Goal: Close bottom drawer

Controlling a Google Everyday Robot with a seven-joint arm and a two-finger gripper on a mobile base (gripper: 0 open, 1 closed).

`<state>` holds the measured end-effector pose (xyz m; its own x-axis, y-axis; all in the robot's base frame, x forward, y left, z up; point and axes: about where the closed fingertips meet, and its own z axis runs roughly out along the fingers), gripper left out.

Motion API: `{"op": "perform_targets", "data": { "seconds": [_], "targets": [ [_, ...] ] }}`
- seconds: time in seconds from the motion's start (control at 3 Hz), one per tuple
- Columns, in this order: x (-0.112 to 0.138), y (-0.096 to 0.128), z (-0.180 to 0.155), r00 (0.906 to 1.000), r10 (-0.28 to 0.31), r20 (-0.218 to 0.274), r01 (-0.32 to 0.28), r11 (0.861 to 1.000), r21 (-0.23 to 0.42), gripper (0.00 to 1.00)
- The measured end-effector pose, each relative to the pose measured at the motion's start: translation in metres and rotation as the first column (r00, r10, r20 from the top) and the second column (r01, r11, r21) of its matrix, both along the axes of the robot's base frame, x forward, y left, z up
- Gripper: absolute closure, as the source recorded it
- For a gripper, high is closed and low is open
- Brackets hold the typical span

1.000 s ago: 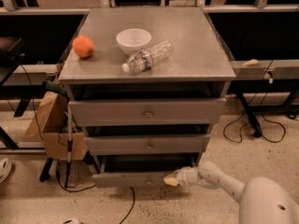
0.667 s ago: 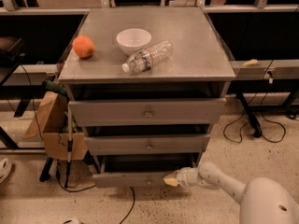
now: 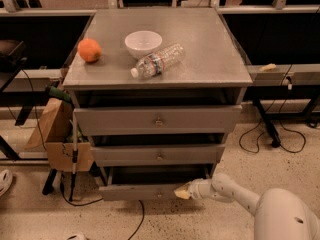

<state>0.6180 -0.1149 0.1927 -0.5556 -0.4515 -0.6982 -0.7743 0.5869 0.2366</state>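
**Off-Centre Push on a Half-Open Bottom Drawer**

Down at floor level, lowest of three grey fronts: the bottom drawer (image 3: pixel 140 191), pulled out past the middle drawer (image 3: pixel 160 155) and the top drawer (image 3: pixel 158 120), with a dark gap showing behind its front. Seems slightly skewed, left end a little farther out than the right.

Main risk, as a judgement: pressing at the right end only. Could rack the drawer on its runners and jam it short of shut, or send the claw (image 3: pixel 182 192) sliding off the right edge into the cabinet side. Too hard a shove could also jolt the cabinet and start the bottle (image 3: pixel 157 60), lying on its side on the worktop (image 3: pixel 210 59), rolling toward the bowl (image 3: pixel 143 43) or the edge.

Pose: reaching in low from the lower right, forearm nearly level, pointing left. Claw placed at the right end of the drawer front, touching or just beside it — cannot tell which. Cannot tell whether open or closed, either.
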Motion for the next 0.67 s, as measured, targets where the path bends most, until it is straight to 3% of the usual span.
{"op": "perform_targets", "data": {
  "seconds": [0.33,0.67],
  "targets": [
    [0.0041,0.0021,-0.0008,0.9999,-0.011,-0.008,0.011,1.000,-0.002,0.11],
    [-0.0040,0.0016,-0.0008,0.9999,-0.011,-0.008,0.011,1.000,-0.002,0.00]
  ]
}}
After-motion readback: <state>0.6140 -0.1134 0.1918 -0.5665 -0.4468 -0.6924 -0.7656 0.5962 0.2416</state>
